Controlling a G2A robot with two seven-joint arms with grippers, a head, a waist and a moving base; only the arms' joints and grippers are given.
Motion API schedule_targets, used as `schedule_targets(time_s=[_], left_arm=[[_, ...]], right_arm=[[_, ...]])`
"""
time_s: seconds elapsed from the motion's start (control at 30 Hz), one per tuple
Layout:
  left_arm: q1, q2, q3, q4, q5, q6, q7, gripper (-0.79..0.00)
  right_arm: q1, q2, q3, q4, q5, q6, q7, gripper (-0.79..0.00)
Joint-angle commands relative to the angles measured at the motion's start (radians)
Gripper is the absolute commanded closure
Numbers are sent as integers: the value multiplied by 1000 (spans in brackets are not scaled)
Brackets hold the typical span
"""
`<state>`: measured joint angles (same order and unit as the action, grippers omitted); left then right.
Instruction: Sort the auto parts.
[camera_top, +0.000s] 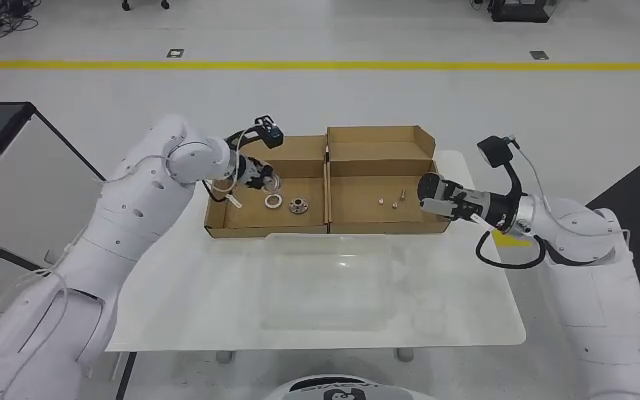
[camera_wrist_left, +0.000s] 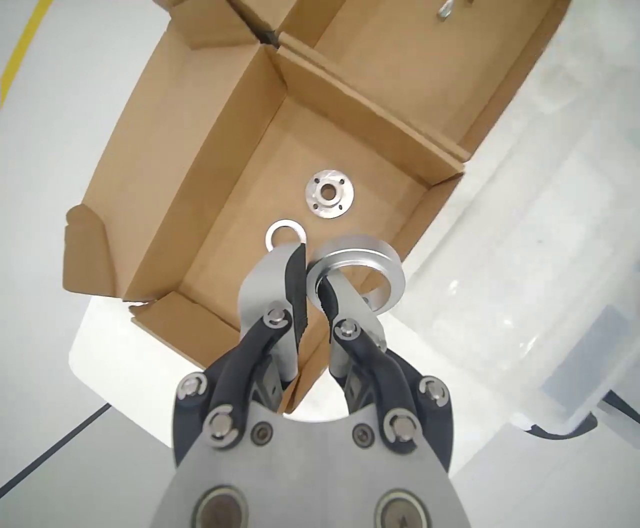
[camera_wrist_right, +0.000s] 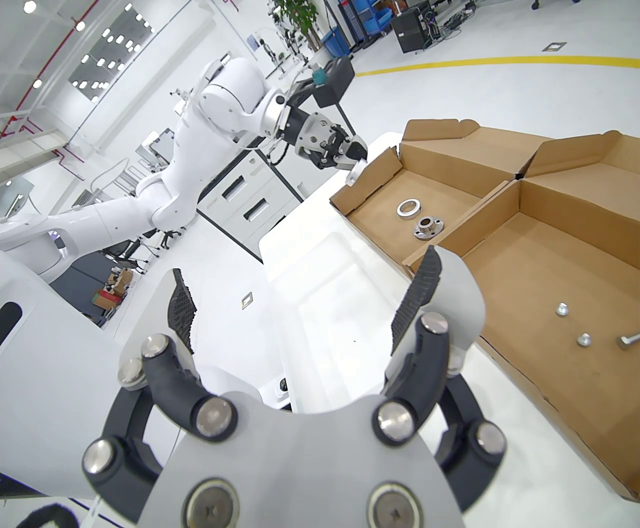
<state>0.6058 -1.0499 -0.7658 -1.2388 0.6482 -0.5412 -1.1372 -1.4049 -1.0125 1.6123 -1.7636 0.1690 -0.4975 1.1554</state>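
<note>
L hand (camera_wrist_left: 311, 272) clamped on thick ring (camera_wrist_left: 360, 247) over cardboard box (camera_wrist_left: 200, 165); R hand (camera_wrist_right: 304, 261) wide open, empty.

A thick silver ring (camera_wrist_left: 389, 285), tilted, is pinched in the left gripper (camera_wrist_left: 312, 267) over the left cardboard box's (camera_wrist_left: 350, 120) edge. Inside lie a flat ring (camera_wrist_left: 286, 223) and a holed flange (camera_wrist_left: 342, 200). Three small bolts (camera_wrist_right: 583, 340) lie in the adjoining box (camera_wrist_right: 575, 200).

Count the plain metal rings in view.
2. The held ring sits in the left tool; the loose ring lies in the left-hand box beside the flange. None seems hidden.
</note>
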Motion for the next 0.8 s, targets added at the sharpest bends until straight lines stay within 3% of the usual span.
schedule_targets(time_s=[0.0,0.37,0.77], left_arm=[[-27,-14,36,53,42,-12,11,0],[-128,-99,193,307,216,-49,98,0],[-157,-181,298,530,315,-75,169,0]], right_arm=[[0,0,0,0,0,0,0,-785],[0,0,0,0,0,0,0,-785],[0,0,0,0,0,0,0,-785]])
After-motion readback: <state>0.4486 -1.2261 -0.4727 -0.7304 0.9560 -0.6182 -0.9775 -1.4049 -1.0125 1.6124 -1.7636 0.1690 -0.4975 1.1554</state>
